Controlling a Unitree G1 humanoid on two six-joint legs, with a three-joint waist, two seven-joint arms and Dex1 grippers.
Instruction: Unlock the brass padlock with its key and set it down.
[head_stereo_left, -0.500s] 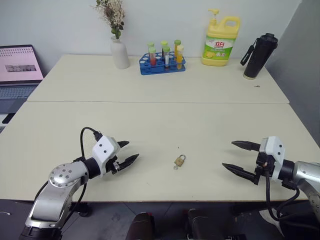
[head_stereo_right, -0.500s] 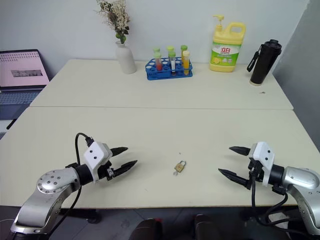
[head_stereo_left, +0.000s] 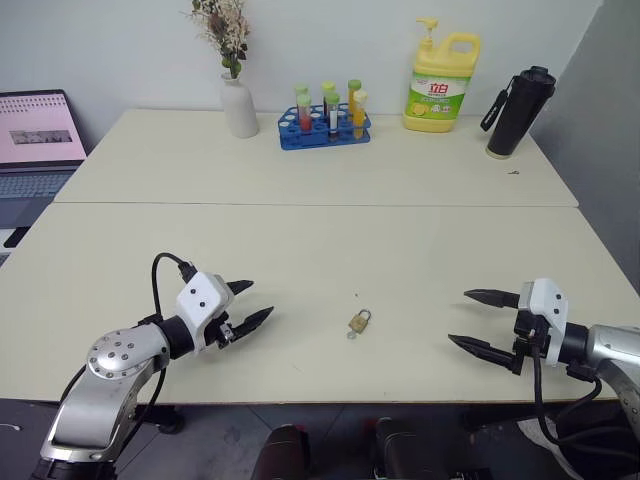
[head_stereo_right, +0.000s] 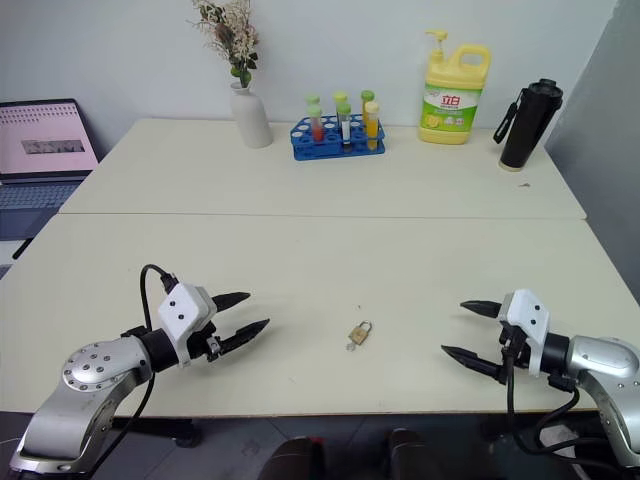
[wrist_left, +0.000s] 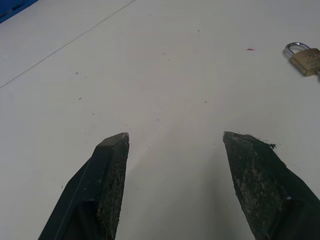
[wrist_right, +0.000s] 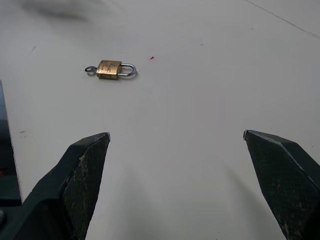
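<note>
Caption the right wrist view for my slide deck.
Open right end effector facing the padlock, key in its base, on the table.

The surface (head_stereo_left: 300, 240) is pale cream, with a thin dark seam line across it behind the brass padlock (head_stereo_left: 359, 321). The padlock has a golden-yellow body and a silvery shackle, and the key (wrist_right: 90, 69) at its base is silvery too. A very small red speck (wrist_right: 152, 58) lies just beside the padlock. The left claw (head_stereo_left: 244, 304) and the right claw (head_stereo_left: 476, 320) both have black fingers on a white housing, with silver-grey arms. Far behind the padlock stand a white vase (head_stereo_left: 239, 106), a blue rack (head_stereo_left: 324, 131) with yellow-green capped tubes, a yellow bottle (head_stereo_left: 443, 82) with a green label, and a black flask (head_stereo_left: 519, 111).
</note>
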